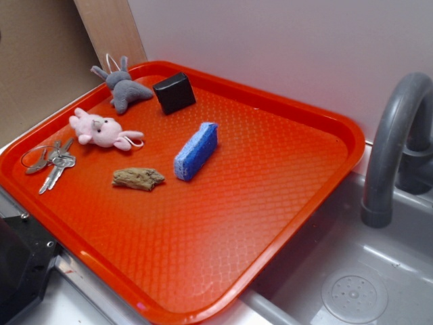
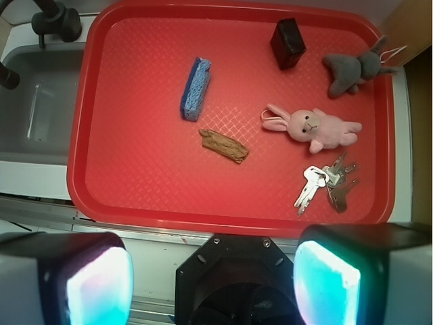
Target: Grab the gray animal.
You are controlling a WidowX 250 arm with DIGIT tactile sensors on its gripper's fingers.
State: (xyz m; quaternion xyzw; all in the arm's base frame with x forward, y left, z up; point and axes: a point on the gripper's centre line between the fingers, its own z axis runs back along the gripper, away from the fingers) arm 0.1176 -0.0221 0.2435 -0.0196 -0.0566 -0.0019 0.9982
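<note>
gripper [image 2: 213, 271]: spread wide, empty, well short of tray [image 2: 135, 196]
gray animal [image 2: 353, 70]: far corner, near black box [image 2: 287, 43]
risk: snagging pink plush [image 2: 314, 126] lying between

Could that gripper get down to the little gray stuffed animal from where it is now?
Probably yes. The gray animal lies uncovered in the tray's far corner, apart from the black box and pink bunny; the gripper hangs open above.
</note>
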